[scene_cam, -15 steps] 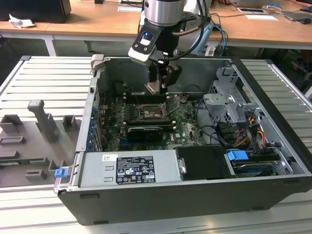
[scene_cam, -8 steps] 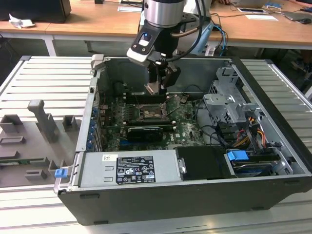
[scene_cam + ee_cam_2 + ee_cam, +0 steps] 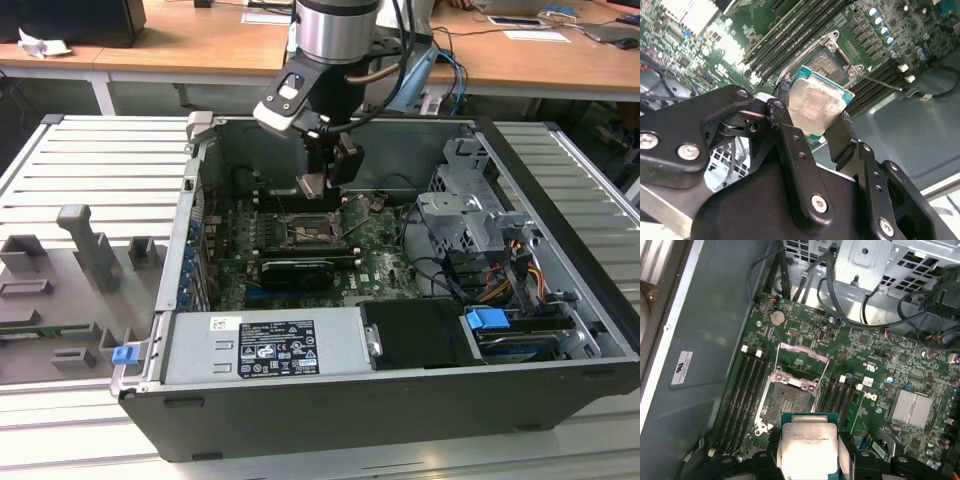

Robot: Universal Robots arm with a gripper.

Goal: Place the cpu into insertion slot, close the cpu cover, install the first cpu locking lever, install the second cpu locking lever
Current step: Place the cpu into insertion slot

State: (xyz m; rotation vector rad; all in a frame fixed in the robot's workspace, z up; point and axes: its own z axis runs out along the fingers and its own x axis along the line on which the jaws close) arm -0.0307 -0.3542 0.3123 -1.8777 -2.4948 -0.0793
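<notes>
the cpu (image 3: 807, 450) is held between the two black fingers (image 3: 840, 137) of the gripper (image 3: 812, 120), which are closed against two opposite edges of the chip. the chip is square, so no long axis can be named; its pale metal top is turned toward the cameras in both wrist views, and its green border is seen along the free edge that points away from the gripper body. in the first wrist view its edges run roughly in line with those of the insertion slot (image 3: 787, 405). the cpu is kept above the green circuit board (image 3: 880, 370) and apart from the slot, with nothing seated in the dark socket. the cpu cover (image 3: 804, 350) is swung up and open, standing on the far side of the slot from the chip, with the board seen through its window. long black memory slots (image 3: 747, 390) lie on both sides of the socket. in the exterior view the arm (image 3: 335, 30) is lowered from above into the open computer case (image 3: 300, 420), its wrist bent so that the gripper (image 3: 320, 180) points down, and the cpu (image 3: 311, 184) is seen just over the insertion slot (image 3: 300, 228). the case rests on a grey slatted desk (image 3: 80, 170).
</notes>
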